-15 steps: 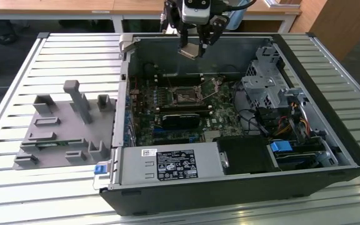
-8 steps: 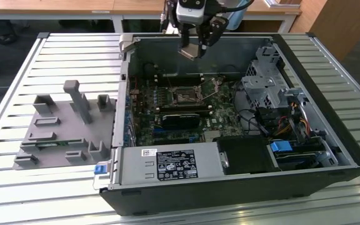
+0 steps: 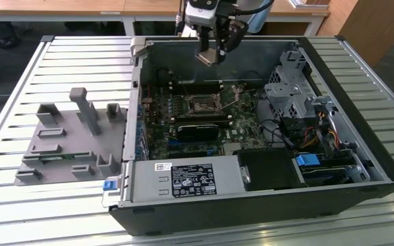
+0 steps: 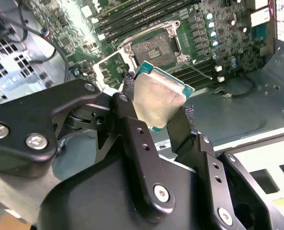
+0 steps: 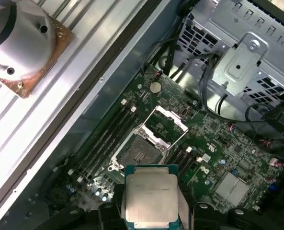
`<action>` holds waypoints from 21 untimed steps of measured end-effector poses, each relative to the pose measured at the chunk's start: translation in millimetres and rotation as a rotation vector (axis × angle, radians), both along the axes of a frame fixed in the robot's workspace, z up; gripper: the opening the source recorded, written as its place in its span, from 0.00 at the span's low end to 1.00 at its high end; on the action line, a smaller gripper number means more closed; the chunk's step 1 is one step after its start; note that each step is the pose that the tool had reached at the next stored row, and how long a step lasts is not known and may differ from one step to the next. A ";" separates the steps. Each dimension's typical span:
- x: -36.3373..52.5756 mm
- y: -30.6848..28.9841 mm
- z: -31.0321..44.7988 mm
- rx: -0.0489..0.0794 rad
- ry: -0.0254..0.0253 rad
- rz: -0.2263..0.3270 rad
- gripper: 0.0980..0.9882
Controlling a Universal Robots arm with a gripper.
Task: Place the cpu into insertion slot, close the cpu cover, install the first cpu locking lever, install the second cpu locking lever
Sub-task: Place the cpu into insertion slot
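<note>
My gripper (image 3: 211, 55) hangs above the back of the open computer case, shut on the cpu (image 3: 209, 57). Both wrist views show the cpu (image 4: 158, 98) (image 5: 151, 194) as a silvery-beige square with a green edge, pinched by its sides between the black fingers (image 4: 128, 103). The insertion slot (image 3: 202, 106) (image 4: 153, 49) (image 5: 138, 153) lies open on the green motherboard, below and ahead of the chip, well apart from it. Beside the slot, the cpu cover (image 4: 107, 72) (image 5: 169, 125) is swung up and open.
A grey fixture block (image 3: 67, 143) sits on the slatted table at the exterior view's left. Inside the case are a long black module (image 3: 197, 130), a power supply (image 3: 183, 179), a metal drive cage (image 3: 293, 97) and cables (image 3: 320, 136). A thin lever wire (image 4: 199, 72) lies by the socket.
</note>
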State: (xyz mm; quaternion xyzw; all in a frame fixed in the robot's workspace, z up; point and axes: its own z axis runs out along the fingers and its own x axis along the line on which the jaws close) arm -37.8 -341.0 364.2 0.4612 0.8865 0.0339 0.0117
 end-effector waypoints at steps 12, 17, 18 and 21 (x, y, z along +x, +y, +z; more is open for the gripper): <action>0.0 0.0 -1.8 0.000 0.0000 -0.204 0.48; 0.0 0.0 -2.7 0.000 0.0000 -0.296 0.48; 0.0 0.0 -2.8 0.000 0.0001 -0.314 0.48; 0.0 0.0 -3.3 0.000 0.0001 -0.368 0.48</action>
